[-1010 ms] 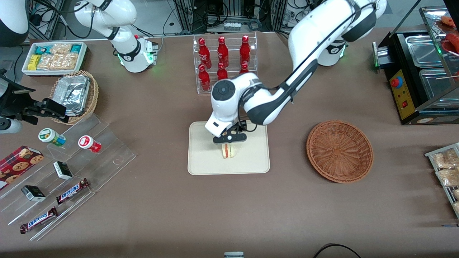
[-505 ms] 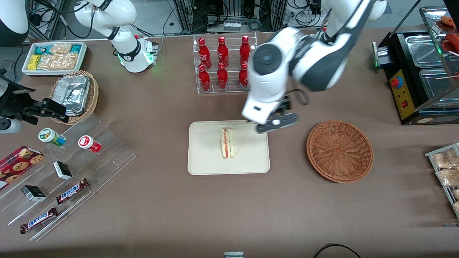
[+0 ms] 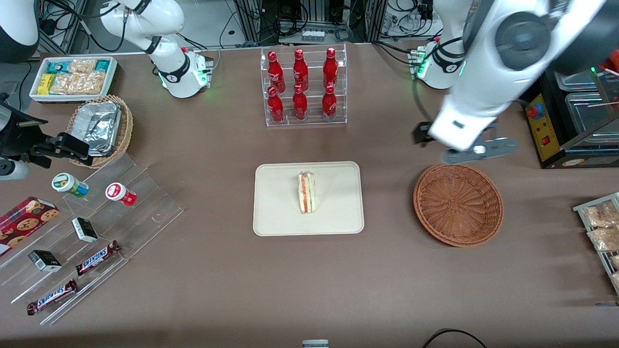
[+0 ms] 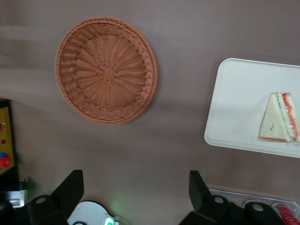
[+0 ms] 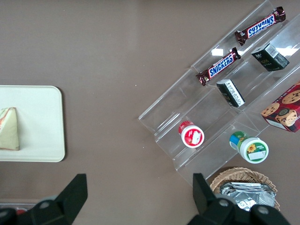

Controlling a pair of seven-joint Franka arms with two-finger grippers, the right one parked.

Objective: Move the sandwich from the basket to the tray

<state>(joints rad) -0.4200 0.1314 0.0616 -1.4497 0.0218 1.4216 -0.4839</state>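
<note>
Sandwich (image 3: 306,193) is laid on the tray (image 3: 275,212), near its middle. Basket (image 3: 458,203) is set beside the tray, toward the working arm's end, apart from it. Bottle rack (image 3: 303,87) is placed farther from the front camera than the tray. Gripper (image 4: 136,187) is held high above the table, fingers spread, just past the basket's rim, farther from the camera.

A clear rack of red bottles (image 3: 302,87) stands on the brown table (image 3: 309,280). Two Snickers bars (image 3: 75,275) lie on an acrylic stand (image 3: 92,232).
</note>
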